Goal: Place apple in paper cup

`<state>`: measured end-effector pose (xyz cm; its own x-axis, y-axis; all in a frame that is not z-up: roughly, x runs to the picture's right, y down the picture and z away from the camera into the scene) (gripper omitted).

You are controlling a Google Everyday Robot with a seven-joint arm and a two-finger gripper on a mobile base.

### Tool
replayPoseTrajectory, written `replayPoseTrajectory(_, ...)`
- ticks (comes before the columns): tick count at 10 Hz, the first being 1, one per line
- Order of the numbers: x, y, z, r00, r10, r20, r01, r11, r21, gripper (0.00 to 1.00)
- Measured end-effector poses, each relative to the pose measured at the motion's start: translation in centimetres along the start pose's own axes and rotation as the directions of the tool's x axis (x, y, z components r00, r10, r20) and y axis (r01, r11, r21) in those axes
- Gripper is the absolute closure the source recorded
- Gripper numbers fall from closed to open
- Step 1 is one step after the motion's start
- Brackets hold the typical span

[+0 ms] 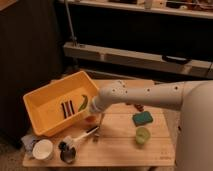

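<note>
The apple (90, 119) is a small orange-red fruit on the wooden table (120, 147), right by the near corner of the yellow bin. My gripper (92, 118) reaches in from the right on the white arm (145, 96) and sits down over the apple, nearly shut above it. Most of the apple is covered by the gripper. The paper cup (43, 149), short and white with a wide mouth, stands at the table's front left corner, well to the left of and nearer than the gripper.
A yellow bin (47, 95) with a green pepper (83, 102) and dark sticks fills the table's left. A black cup-like thing (67, 153) and a white utensil (82, 136) lie beside the paper cup. A pale green cup (142, 135) and green sponge (143, 118) sit at the right.
</note>
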<state>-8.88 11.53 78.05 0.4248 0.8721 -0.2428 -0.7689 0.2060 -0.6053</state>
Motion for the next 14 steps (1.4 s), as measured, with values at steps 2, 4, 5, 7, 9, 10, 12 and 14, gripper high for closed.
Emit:
replayPoseTrajectory(2,-1.6,2.0,-3.9,1.0,0.006,0.024,-0.006,1.0,-0.007,1.0)
replayPoseTrajectory(4,-3.0,5.3,-6.2,0.999,-0.012,0.039,0.014,0.998,-0.062,1.0)
replayPoseTrajectory(5,-3.3,7.7,-6.3,0.999,-0.031,0.038,0.034,0.994,-0.107,1.0)
replayPoseTrajectory(7,-2.7,11.5,-5.4,0.997,-0.066,0.025,0.07,0.98,-0.186,1.0)
replayPoseTrajectory(9,-1.7,15.1,-4.2,0.994,-0.113,0.009,0.112,0.964,-0.242,1.0)
replayPoseTrajectory(10,-1.1,17.2,-3.6,0.988,-0.153,0.004,0.148,0.952,-0.267,1.0)
replayPoseTrajectory(12,-0.7,20.6,-2.6,0.97,-0.245,0.005,0.235,0.925,-0.299,1.0)
replayPoseTrajectory(14,-0.2,23.5,-2.0,0.942,-0.335,0.009,0.32,0.892,-0.318,1.0)
